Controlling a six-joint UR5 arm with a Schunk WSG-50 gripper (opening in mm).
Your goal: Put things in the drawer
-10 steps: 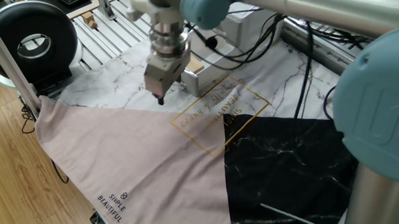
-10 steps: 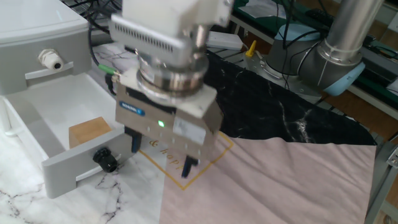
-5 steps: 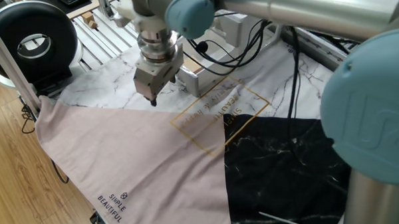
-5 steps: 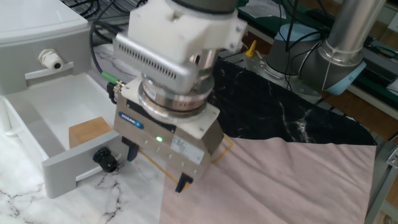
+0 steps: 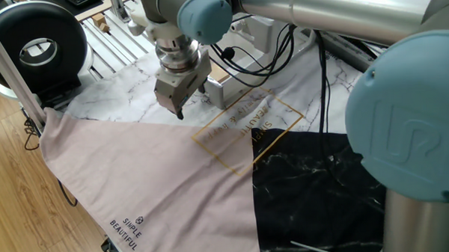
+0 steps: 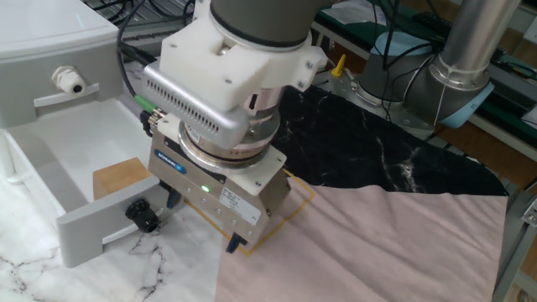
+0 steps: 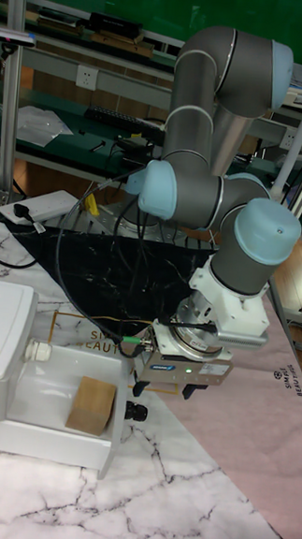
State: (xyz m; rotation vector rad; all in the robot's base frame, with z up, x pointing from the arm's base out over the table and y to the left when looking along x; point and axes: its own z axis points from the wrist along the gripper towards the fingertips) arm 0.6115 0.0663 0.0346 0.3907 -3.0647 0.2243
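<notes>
The white drawer (image 6: 80, 222) stands pulled out of its white cabinet (image 6: 50, 50), with the black knob (image 6: 143, 216) on its front. The tan-brown cube (image 6: 122, 178) lies inside it, apart from the gripper. My gripper (image 6: 204, 225) hangs low over the marble sheet just in front of the drawer, next to the knob. Its fingers (image 6: 235, 245) are spread with nothing between them. In the tall view the cube (image 7: 92, 404) rests in the drawer (image 7: 51, 446), with the gripper (image 7: 167, 390) to the right of the knob (image 7: 137, 411). From the opposite side the gripper (image 5: 180, 112) stands before the drawer (image 5: 227, 82).
A pink cloth (image 5: 151, 181) and a black marbled cloth (image 5: 316, 183) cover the table beside the gripper. Cables (image 5: 281, 45) trail behind the drawer. A black round device (image 5: 34, 46) and a metal post (image 5: 13, 66) stand at the table's far-left edge.
The gripper has shifted slightly toward the drawer front and knob and turned a little. The cube stays in the drawer.
</notes>
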